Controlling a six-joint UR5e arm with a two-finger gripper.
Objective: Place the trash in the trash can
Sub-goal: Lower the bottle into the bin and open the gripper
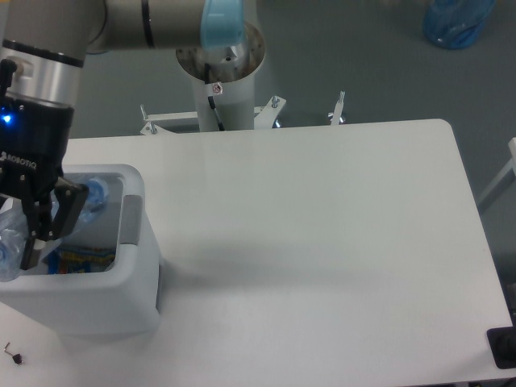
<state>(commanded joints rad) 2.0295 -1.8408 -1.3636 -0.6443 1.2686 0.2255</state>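
Bottle [16, 234] in my grip, I hang over the open trash can [133, 242] at the table's [322, 242] left edge. My gripper [36, 230] is clamped around the crushed plastic, held above the bin's mouth so a release should drop it inside, onto colourful litter [81, 260] already lying there.

Surface [322, 242]: plain white, no pattern. Trash can [97, 302]: white walls, with a grey panel [130, 229] on its 3 o'clock rim. Inside it, a printed item [85, 260] shows blue, yellow and red. Bottle [12, 242]: clear with a bluish tint; blue cap [95, 193]. Pincer [32, 222]: black fingers, black body with white lettering and a blue indicator light, silver collar above. Arm joint cap [218, 22]: light blue. Floor [363, 56]: grey. Bag [457, 20] at 1 o'clock: blue.
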